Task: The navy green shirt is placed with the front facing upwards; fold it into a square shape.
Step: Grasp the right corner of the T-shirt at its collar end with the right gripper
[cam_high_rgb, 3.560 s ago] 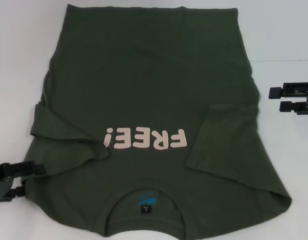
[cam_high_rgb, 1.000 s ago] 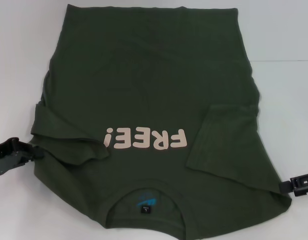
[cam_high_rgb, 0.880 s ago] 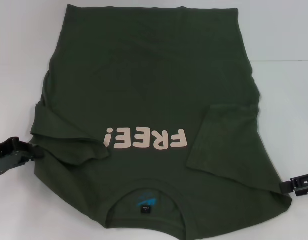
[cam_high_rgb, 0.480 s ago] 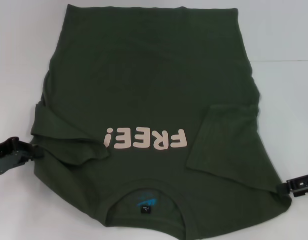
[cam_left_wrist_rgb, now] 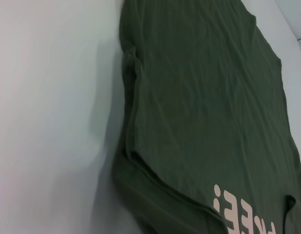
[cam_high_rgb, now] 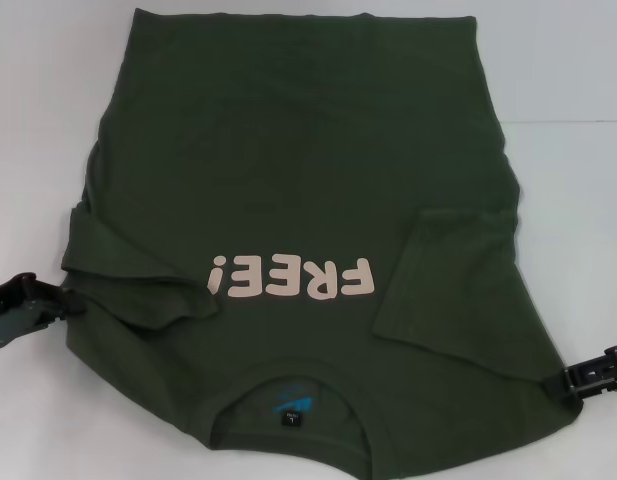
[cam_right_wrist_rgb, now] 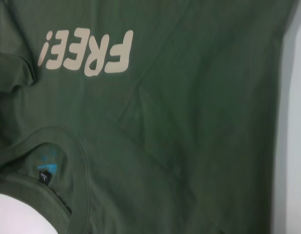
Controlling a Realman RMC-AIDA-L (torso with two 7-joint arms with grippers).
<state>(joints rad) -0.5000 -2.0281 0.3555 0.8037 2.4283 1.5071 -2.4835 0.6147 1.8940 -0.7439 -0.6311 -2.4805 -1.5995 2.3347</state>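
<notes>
Navy green shirt [cam_high_rgb: 308, 200] lies flat on the white table [cam_high_rgb: 568, 60], front up, collar [cam_high_rgb: 293, 385] at the near edge, hem far; both sleeves already folded inward. Long axis runs near-to-far. Left gripper [cam_high_rgb: 33, 305] sits at the shirt's left shoulder edge, right gripper [cam_high_rgb: 588, 378] at the right shoulder corner, shirt between them. Can't tell whether either claw is clenched or released. Likely next: grab both shoulders, fold toward hem.

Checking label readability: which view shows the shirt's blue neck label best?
The right wrist view: the blue neck label sits large inside the collar, unobstructed, on the navy green shirt. The head view shows the label smaller, inside the collar at the shirt's near edge. The left wrist view does not show it.
</notes>
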